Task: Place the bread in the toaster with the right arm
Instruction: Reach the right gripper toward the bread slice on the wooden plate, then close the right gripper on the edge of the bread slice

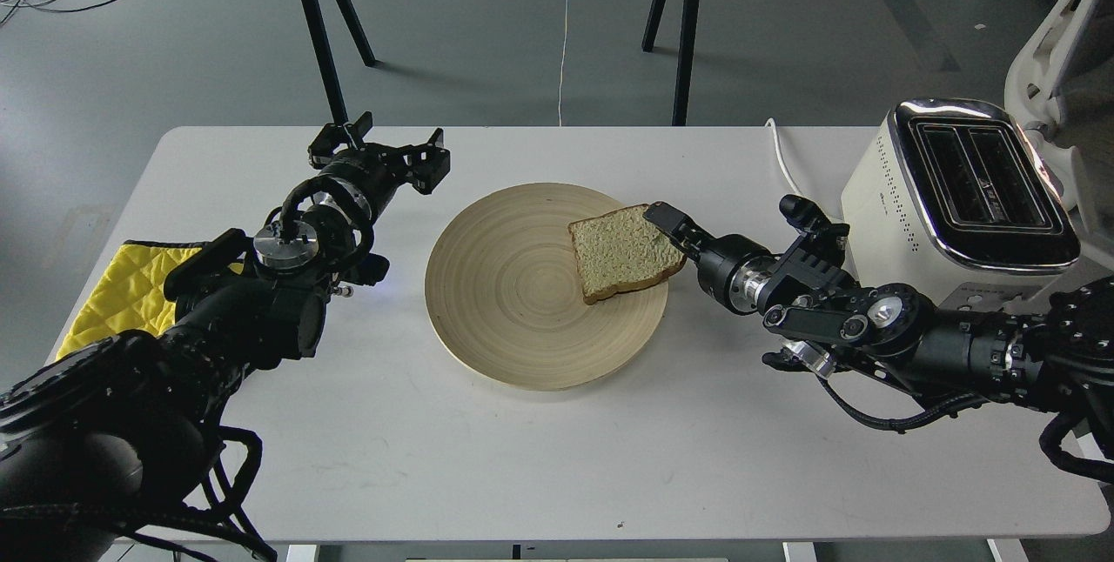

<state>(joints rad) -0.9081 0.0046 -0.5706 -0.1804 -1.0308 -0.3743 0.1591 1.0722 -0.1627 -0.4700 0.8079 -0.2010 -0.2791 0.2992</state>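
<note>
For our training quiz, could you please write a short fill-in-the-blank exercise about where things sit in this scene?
1. The bread lies on the right part of a round wooden ____.
2. The toaster has ____ slots in its chrome top.
3. The right gripper is at the bread's ____ edge.
4. The cloth beside the left gripper arm is ____ in colour.

Missing words: plate; two; right; yellow

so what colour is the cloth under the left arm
Bright yellow, quilted in a diamond pattern, with a dark edge; the cloth shows best in the head view.
</note>
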